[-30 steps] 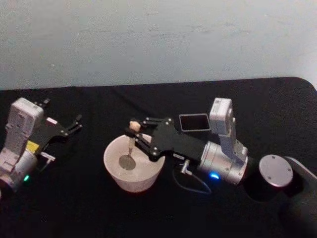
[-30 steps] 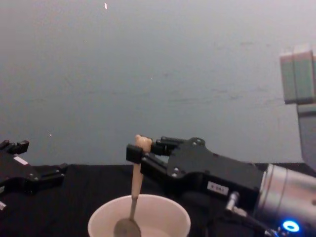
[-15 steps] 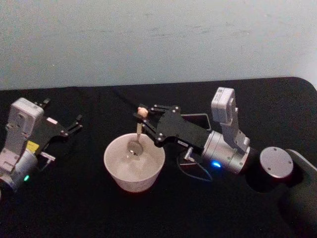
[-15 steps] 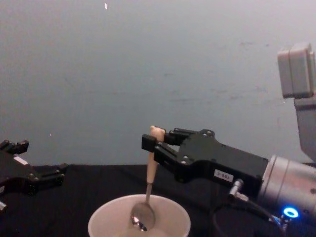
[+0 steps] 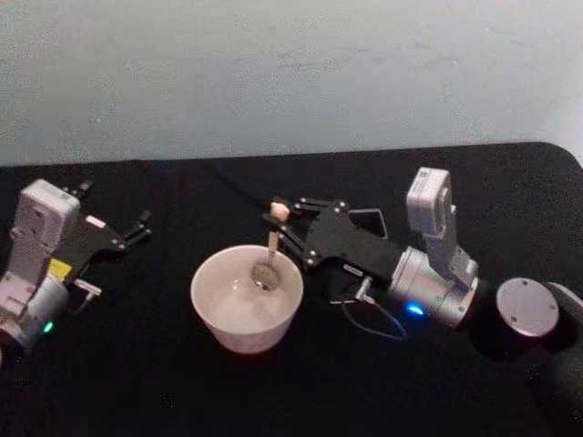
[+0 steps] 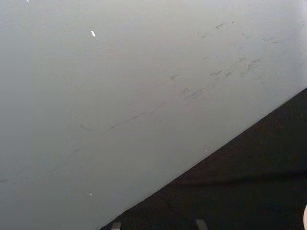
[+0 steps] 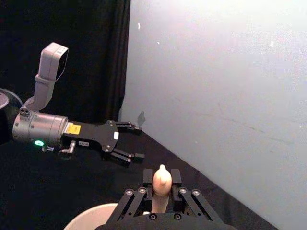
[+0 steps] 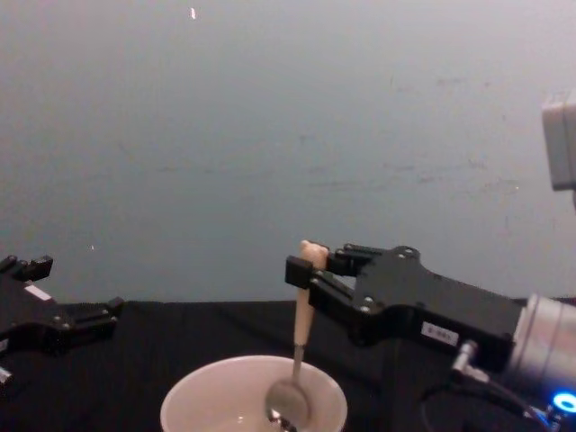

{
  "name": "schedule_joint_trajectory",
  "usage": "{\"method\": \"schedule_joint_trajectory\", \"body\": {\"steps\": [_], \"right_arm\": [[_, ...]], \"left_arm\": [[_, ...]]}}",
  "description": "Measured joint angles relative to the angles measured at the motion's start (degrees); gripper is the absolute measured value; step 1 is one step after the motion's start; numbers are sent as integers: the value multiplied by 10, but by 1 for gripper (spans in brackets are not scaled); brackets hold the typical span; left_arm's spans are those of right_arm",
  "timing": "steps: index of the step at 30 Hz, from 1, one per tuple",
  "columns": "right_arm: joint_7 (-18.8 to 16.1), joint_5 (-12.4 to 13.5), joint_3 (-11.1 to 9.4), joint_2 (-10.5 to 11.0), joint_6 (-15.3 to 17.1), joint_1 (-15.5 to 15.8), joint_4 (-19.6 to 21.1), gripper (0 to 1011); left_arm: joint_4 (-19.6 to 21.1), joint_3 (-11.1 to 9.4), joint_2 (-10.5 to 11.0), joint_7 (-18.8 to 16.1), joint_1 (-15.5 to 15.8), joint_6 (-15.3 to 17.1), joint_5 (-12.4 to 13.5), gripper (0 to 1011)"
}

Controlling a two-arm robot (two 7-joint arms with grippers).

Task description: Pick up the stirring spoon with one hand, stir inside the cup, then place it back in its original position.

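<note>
The right end effector (image 5: pixel 281 219), black with flat fingers, a white label and a silver cylindrical wrist, reaches in from the right over the black cloth-covered counter (image 5: pixel 137 382) and is pressed together on the upper handle of the stirring spoon (image 5: pixel 271 241), a slim spoon with a pale peach handle, a tiny bear head on top and a small silvery metal bowl. The right wrist view shows the bear head (image 7: pixel 161 178) poking up between the closed fingers (image 7: pixel 175 178). The spoon hangs nearly upright with a slight tilt, and its metal bowl sits inside the cup (image 5: pixel 239 330), a wide, round, cream-white vessel with a plain smooth rim, towards the cup's right side. In the chest view the spoon (image 8: pixel 301 310) drops below the cup's rim (image 8: pixel 184 396), held by the right end effector (image 8: pixel 306 270); whether its bowl touches the cup's floor cannot be told. The holder (image 5: pixel 372 218), a dark grey square-sectioned box with thin walls, stands behind the right end effector, partly hidden by it and apart from the cup. The left end effector (image 5: pixel 137 228), also black, rests at the left side of the counter, well apart from the cup, with its fingers spread and nothing between them. A pale grey-blue wall (image 5: pixel 273 73) rises behind the counter.
</note>
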State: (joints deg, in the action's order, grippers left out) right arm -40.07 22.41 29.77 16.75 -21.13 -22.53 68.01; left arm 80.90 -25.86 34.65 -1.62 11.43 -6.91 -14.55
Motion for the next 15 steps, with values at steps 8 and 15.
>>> {"method": "schedule_joint_trajectory", "body": {"steps": [8, 15], "right_arm": [[-4, 5, -3, 20, 9, 25, 31, 213], [-16, 8, 8, 31, 20, 44, 55, 213]], "left_arm": [[0, 0, 0, 0, 0, 0, 0, 1001], [0, 0, 0, 0, 0, 0, 0, 1001]]}}
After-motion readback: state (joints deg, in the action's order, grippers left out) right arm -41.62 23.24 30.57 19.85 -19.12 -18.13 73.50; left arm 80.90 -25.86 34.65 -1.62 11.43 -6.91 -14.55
